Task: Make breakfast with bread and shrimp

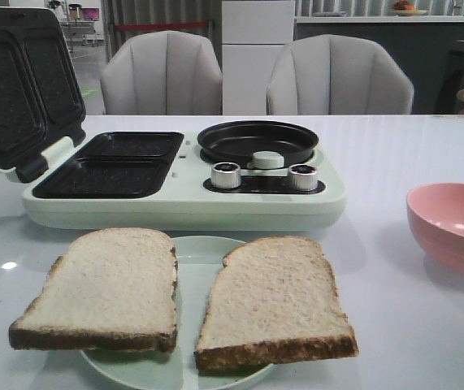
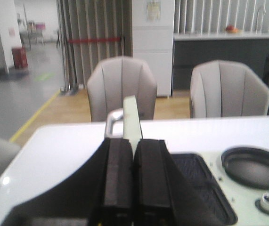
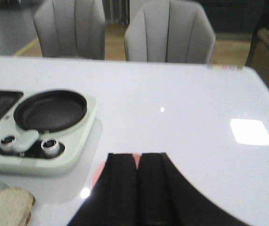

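Front view shows two slices of bread on a pale green plate (image 1: 203, 256) at the near edge of the desk (image 1: 394, 162). The left slice (image 1: 101, 291) and the right slice (image 1: 272, 302) lie flat, side by side, with a narrow gap between them, and both hang over the rim of the plate. Behind the plate stands a pale green breakfast maker (image 1: 183, 199). Its lid (image 1: 20, 85) is open and leans toward the left edge of the desk. It has two dark sandwich plates (image 1: 110, 166), a round black pan (image 1: 258, 142) and two silver knobs (image 1: 226, 175). A pink bowl (image 1: 453, 223) stands near the right edge of the desk; what is inside it cannot be seen. No shrimp is visible in any view.

Neither arm appears in the front view. In the left wrist view the left fingers (image 2: 133, 179) are pressed together and hold nothing; they hang over the left end of the breakfast maker, and the bread is not in this view. In the right wrist view the right fingers (image 3: 136, 188) are also pressed together, above the pink bowl, with nothing between them. One slice of bread shows at the corner of this view, well apart from the right fingers.
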`<state>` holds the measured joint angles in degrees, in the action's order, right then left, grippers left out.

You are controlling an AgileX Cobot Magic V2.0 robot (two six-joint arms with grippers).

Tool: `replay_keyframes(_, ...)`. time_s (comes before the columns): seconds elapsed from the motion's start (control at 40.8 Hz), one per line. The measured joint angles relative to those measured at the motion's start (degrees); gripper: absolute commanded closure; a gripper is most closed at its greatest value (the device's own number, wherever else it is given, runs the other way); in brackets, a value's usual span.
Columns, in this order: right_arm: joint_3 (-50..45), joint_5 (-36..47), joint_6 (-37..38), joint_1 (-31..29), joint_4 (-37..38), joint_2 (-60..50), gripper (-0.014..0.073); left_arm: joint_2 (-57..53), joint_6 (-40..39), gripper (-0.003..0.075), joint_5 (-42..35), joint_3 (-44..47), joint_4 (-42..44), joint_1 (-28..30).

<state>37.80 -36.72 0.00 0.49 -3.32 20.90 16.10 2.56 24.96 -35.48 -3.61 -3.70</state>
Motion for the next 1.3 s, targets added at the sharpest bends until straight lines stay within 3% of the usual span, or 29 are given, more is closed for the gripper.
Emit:
replay_keyframes(0.441, -5.04, -2.64, 0.0, 0.0, 0.0, 15.14, 0.0537, 8.82, 0.0, 0.0605, 5.25, 6.45, -1.48, 0.0)
replay_keyframes(0.515, -5.26, -3.03, 0.0, 0.0, 0.0, 16.86, 0.0459, 9.59, 0.0, 0.0513, 5.65, 6.6, -1.48, 0.0)
replay_keyframes(0.613, -5.33, -3.14, 0.0, 0.0, 0.0, 18.34, 0.0245, 10.41, 0.0, 0.0253, 6.13, 6.6, -1.38, 0.0)
replay_keyframes(0.686, -5.33, -3.14, 0.0, 0.0, 0.0, 18.73, 0.0106, 11.03, 0.0, 0.0125, 6.42, 6.6, -1.29, 0.0)
replay_keyframes(0.76, -5.33, -3.14, 0.0, 0.0, 0.0, 18.85, 0.0035, 11.84, 0.03, 0.0087, 6.51, 6.6, -0.6, 0.0)
replay_keyframes(0.882, -5.33, -1.96, -0.31, 0.0, 0.0, 18.85, 0.0022, 13.44, 0.85, 0.0112, 6.4, 6.6, 0.04, -0.96)
replay_keyframes(1.054, -5.33, -1.03, -0.31, 0.0, 0.0, 18.85, 0.0022, 16.98, 5.81, 0.0127, 3.38, 6.6, 1.05, -9.57)
replay_keyframes(1.299, -5.33, -1.03, -0.31, 0.0, 0.0, 18.85, 0.0022, 27.52, 9.33, 0.0129, 2.79, 6.6, 11.63, -30.66)
